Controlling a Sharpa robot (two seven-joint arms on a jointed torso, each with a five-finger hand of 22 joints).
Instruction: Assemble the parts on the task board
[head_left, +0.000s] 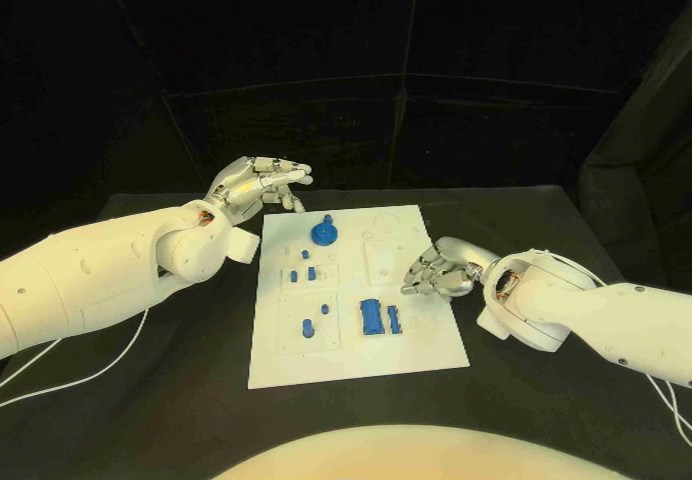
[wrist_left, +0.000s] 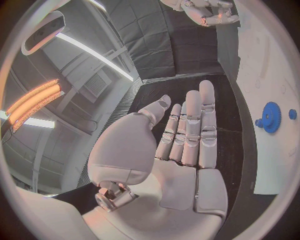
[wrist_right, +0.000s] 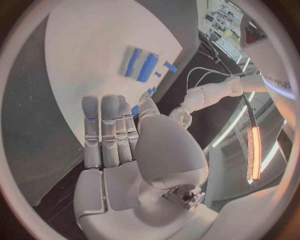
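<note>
The white task board (head_left: 427, 340) lies in the middle of the black table. On it a blue gear (head_left: 325, 233) stands near the far edge, small blue parts (head_left: 300, 273) sit below it, and two long blue blocks (head_left: 381, 319) lie side by side nearer me. My left hand (head_left: 260, 185) hangs open above the table beyond the board's far left corner, its fingers (wrist_left: 190, 130) straight, with the gear (wrist_left: 270, 116) off to its side. My right hand (head_left: 437, 272) hovers at the board's right edge, fingers (wrist_right: 109, 130) stretched out together over the board, holding nothing I can see.
Black table (head_left: 159, 400) surrounds the board on all sides. A white cable (head_left: 87, 372) trails from my left arm across the table's near left. The board's right half (head_left: 382, 255) carries bare white recesses next to my right hand.
</note>
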